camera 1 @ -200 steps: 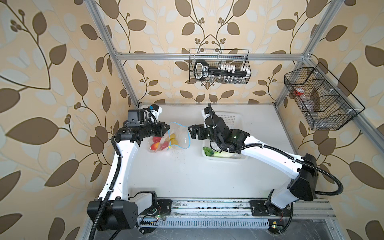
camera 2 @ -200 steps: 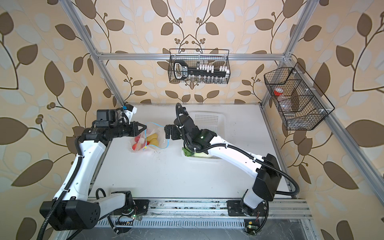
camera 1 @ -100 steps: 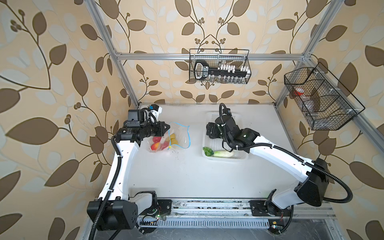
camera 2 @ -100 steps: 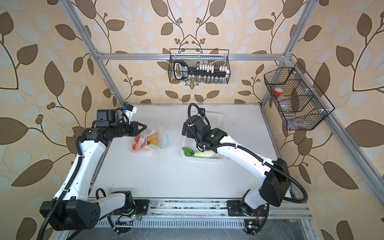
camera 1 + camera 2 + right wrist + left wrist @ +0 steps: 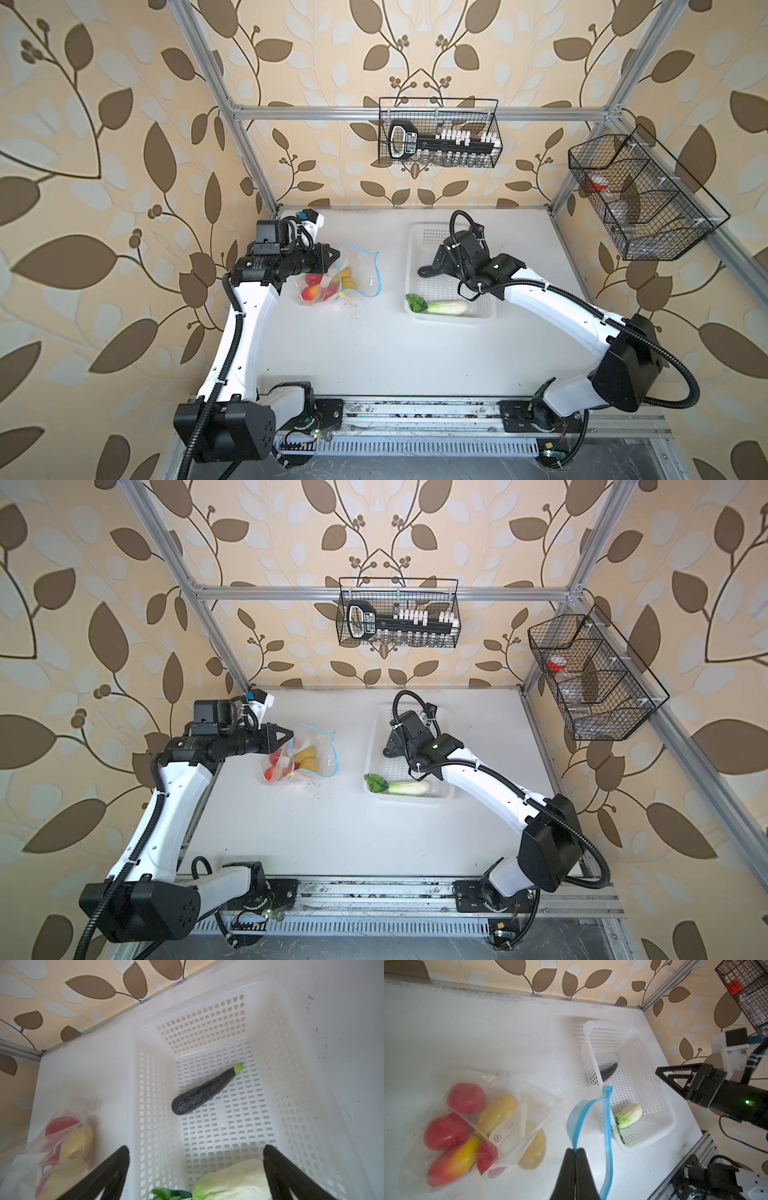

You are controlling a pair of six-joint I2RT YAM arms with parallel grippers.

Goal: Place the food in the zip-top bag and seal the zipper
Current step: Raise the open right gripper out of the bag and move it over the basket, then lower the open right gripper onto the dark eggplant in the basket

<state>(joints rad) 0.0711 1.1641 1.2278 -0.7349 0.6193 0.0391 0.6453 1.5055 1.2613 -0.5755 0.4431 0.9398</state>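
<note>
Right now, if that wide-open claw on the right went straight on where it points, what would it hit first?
Probably the dark eggplant lying in the white perforated basket: it sits dead ahead of the open right gripper. Depth is unclear, so the cabbage close by might brush first.

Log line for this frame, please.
left claw: shut on zipper, bag mouth open | right claw: open, above basket | in basket: eggplant, cabbage | in bag: apples, potatoes | seal: not done
</note>
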